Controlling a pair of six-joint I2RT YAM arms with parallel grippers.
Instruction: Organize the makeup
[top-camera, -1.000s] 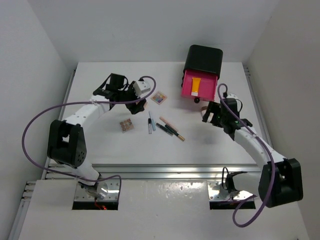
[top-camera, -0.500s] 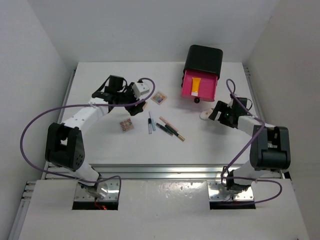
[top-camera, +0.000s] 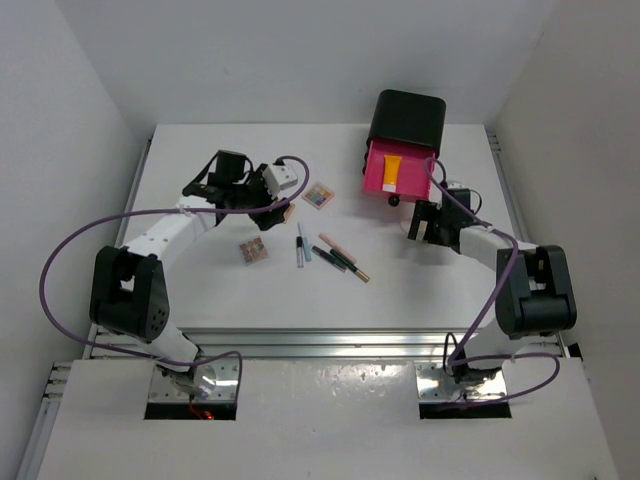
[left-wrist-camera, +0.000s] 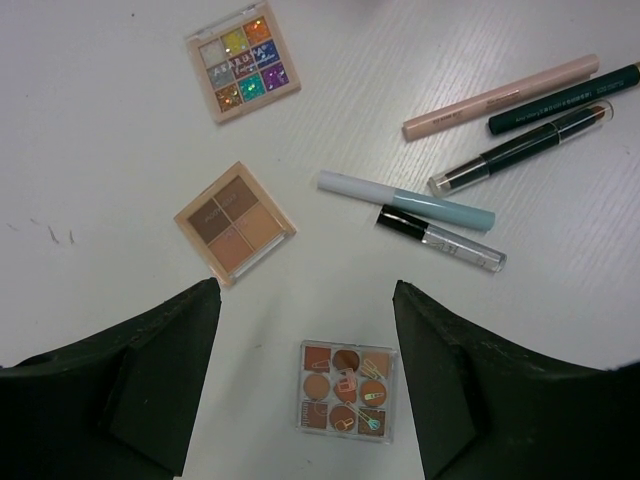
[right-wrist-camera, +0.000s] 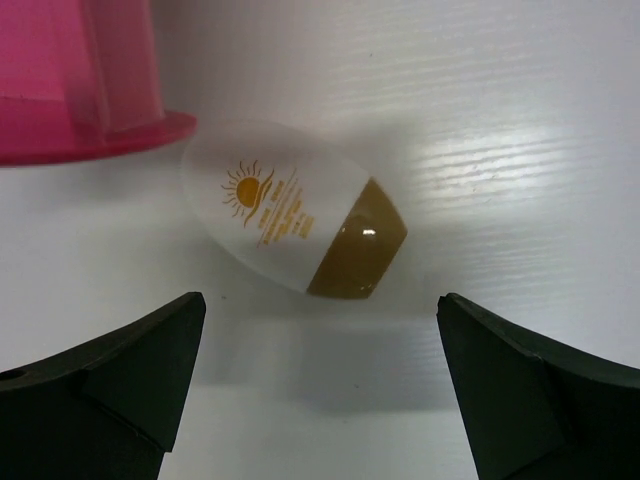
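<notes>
Three small square palettes lie under my left gripper (left-wrist-camera: 306, 305), which is open and holds nothing. The nine-pan palette (left-wrist-camera: 347, 389) sits on the table between its fingers. A brown four-pan palette (left-wrist-camera: 234, 222) and a glitter palette (left-wrist-camera: 243, 62) lie beyond. Several pencil-like sticks (left-wrist-camera: 405, 197) lie to the right of them. From above, the left gripper (top-camera: 272, 212) hovers over the palettes. My right gripper (right-wrist-camera: 320, 305) is wide open just short of a white oval bottle (right-wrist-camera: 290, 220) with a brown cap. An orange tube (top-camera: 390, 172) lies in the open pink drawer (top-camera: 398, 175).
The black box (top-camera: 408, 118) stands at the back right with its pink drawer pulled out toward the right gripper (top-camera: 418, 222). The drawer's pink edge (right-wrist-camera: 90, 100) is right beside the white bottle. The sticks (top-camera: 340, 258) lie mid-table between the arms.
The right arm folded back, then its gripper came forward over the white bottle with wider jaws. The left gripper has barely moved.
</notes>
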